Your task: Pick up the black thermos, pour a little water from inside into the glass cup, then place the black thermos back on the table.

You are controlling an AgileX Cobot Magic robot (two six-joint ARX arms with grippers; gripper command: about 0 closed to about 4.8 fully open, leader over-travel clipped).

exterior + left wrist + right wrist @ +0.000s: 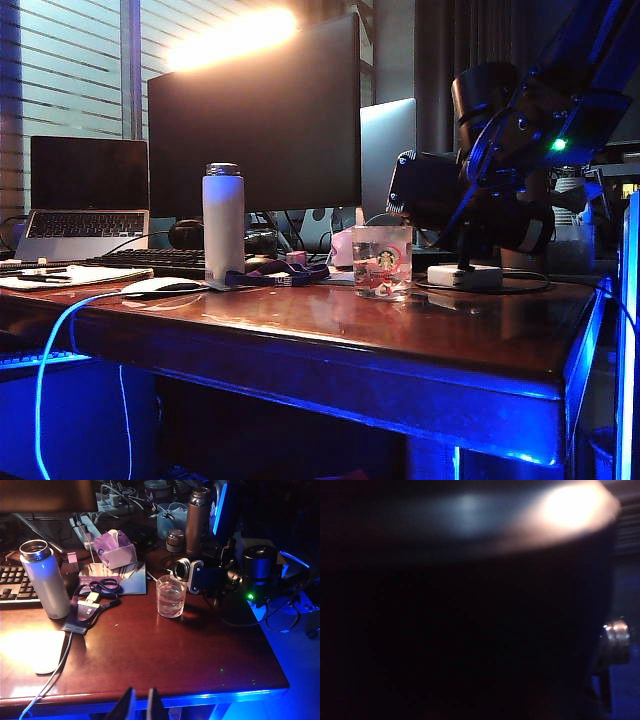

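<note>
The black thermos point(212, 578) lies nearly level in the air, my right gripper point(227, 575) shut round its body. Its silvery rim point(181, 569) hangs just over the far edge of the glass cup point(171, 596). The cup stands on the table point(150, 650) with some clear water in it; no stream shows. From the exterior view the thermos point(425, 190) sits above and right of the cup point(382, 260), held by my right gripper point(472, 200). The right wrist view is almost all dark thermos point(470, 630). My left gripper point(140, 705) hovers off the table's front edge, shut and empty.
A white bottle point(47, 580) stands at the left, with a lanyard point(92, 600) and white mouse point(45, 650) near it. A bronze bottle point(197, 515), tissue pack point(116, 550) and cables crowd the back. A monitor point(255, 120), laptop point(85, 200) and keyboard point(150, 260) stand behind.
</note>
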